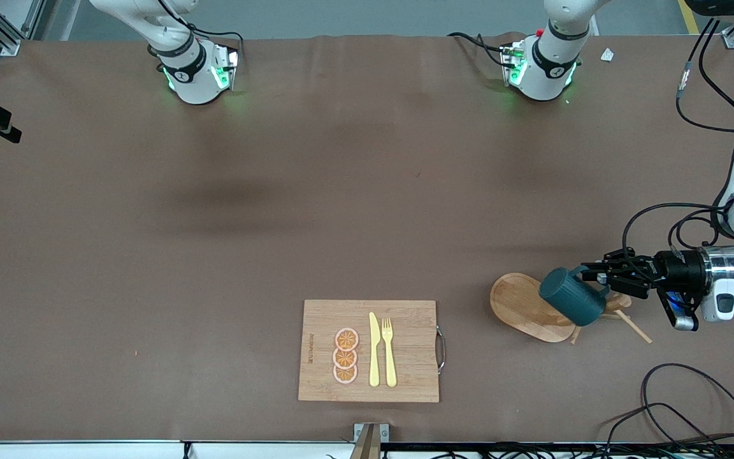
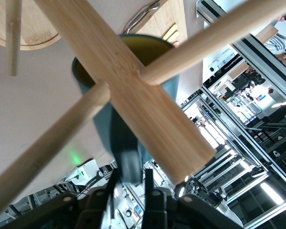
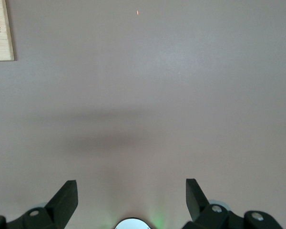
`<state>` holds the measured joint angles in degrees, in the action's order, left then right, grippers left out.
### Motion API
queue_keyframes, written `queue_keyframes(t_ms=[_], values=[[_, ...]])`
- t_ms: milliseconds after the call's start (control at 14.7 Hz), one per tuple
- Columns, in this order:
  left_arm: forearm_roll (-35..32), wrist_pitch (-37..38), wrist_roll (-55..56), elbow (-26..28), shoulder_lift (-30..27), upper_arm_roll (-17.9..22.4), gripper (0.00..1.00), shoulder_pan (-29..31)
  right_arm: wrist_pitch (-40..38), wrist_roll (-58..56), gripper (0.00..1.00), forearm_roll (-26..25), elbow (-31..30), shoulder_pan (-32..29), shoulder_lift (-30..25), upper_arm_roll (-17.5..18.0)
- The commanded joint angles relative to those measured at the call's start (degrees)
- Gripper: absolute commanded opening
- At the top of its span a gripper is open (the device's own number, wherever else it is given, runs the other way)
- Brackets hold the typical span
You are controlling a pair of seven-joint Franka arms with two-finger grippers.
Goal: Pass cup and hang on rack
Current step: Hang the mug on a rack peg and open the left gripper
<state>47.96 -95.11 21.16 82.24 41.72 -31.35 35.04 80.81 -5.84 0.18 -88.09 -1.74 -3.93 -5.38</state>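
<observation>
**Mug at the tree, handle in the left claw**

A brown covered table (image 1: 367, 191) fills the scene. At about four o'clock on it in the front view stands the light wooden mug tree with an oval base (image 1: 520, 306). The small dark teal ribbed mug with a mustard-yellow inside (image 1: 572, 296) is tilted over that base, close against the post. The left gripper (image 1: 596, 278), at the mug's two o'clock, pinches its small loop handle. Whether the loop is on a peg I cannot tell. The mug looks light, rigid, slick and chippable, and is best held by the handle or rim. The right gripper (image 3: 131, 200) waits, fingers spread, over bare table.
</observation>
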Motion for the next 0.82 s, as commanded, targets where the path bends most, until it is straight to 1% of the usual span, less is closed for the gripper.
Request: queue_keyframes(t_ms=[0, 68, 136, 204, 272, 409, 613, 749], values=[[0.12, -0.16, -0.77, -0.24, -0.76, -0.29, 0.53, 0.21, -0.03, -0.93, 1.0, -0.97, -1.56, -0.02, -1.52, 0.19], [0.03, -0.16, -0.68, -0.67, -0.76, -0.29, 0.56, 0.3, -0.03, -0.93, 1.0, -1.23, -1.56, -0.02, -1.52, 0.19], [-0.4, -0.16, -0.25, -1.2, -0.94, -0.29, 0.63, 0.38, -0.21, -0.93, 1.0, -1.49, -1.56, 0.07, -1.52, 0.19], [-1.19, -0.16, 0.19, -1.46, -1.11, -0.29, 0.76, 0.56, -0.3, -0.84, 1.0, -1.5, -1.56, 0.07, -1.52, 0.28], [-1.98, -0.16, 0.37, -1.47, -1.9, -0.29, 1.0, 0.73, -0.3, -0.84, 1.0, -1.84, -1.47, 0.16, -1.52, 0.37], [-3.3, -0.07, 1.33, -1.47, -5.23, -0.29, 1.0, 0.91, -0.3, -0.84, 1.0, -2.11, -1.47, 0.16, -1.52, 0.46], [-8.57, 0.63, 8.52, -1.47, -11.81, -0.9, 1.0, 0.74, -0.47, -0.76, 1.0, -2.02, -1.38, 0.24, -1.52, 0.55], [-11.56, 2.56, 10.12, -1.47, -16.13, -0.99, 1.0, 0.39, -0.91, -0.75, 1.0, -2.02, -1.12, 0.16, -1.43, 0.55]])
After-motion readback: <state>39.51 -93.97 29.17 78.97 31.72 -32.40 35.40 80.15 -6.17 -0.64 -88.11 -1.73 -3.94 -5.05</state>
